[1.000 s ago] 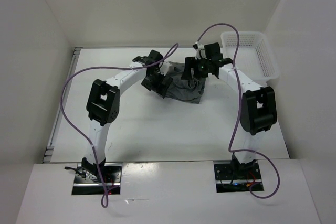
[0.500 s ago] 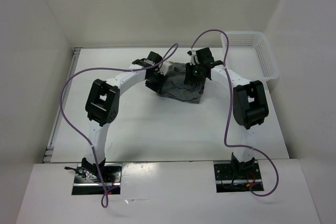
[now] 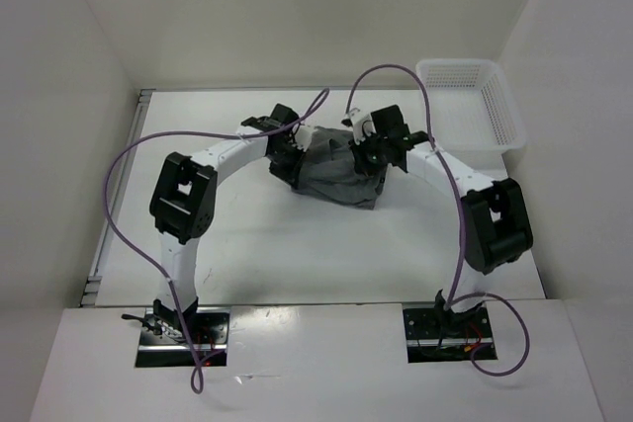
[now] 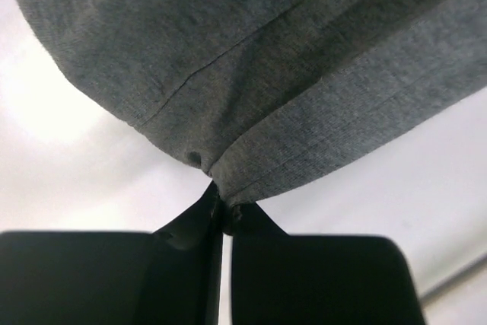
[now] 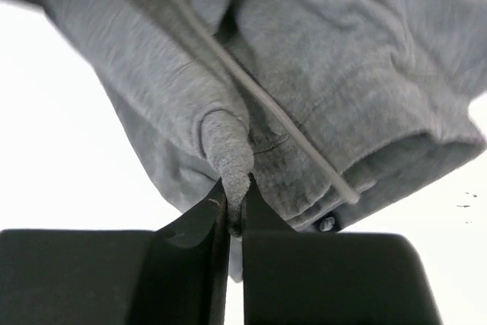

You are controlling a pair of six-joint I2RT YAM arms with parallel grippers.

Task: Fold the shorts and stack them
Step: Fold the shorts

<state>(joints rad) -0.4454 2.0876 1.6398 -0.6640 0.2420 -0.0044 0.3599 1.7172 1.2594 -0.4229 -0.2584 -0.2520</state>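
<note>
**Shorts strung between two pinching grippers**

The grey shorts [image 3: 334, 175] lie bunched at the far middle of the surface [image 3: 297, 244], with their long axis running side to side. The left gripper [image 4: 225, 207] is clamped on a seamed edge at their left end. The right gripper [image 5: 236, 215] is clamped on a fold beside the drawstring [image 5: 262, 104] at their right end. The cloth lies between the arms, and neither arm is nearer.

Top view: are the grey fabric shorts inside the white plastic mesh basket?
No, the grey fabric shorts sit bunched apart from the white plastic mesh basket, not touching it.
</note>
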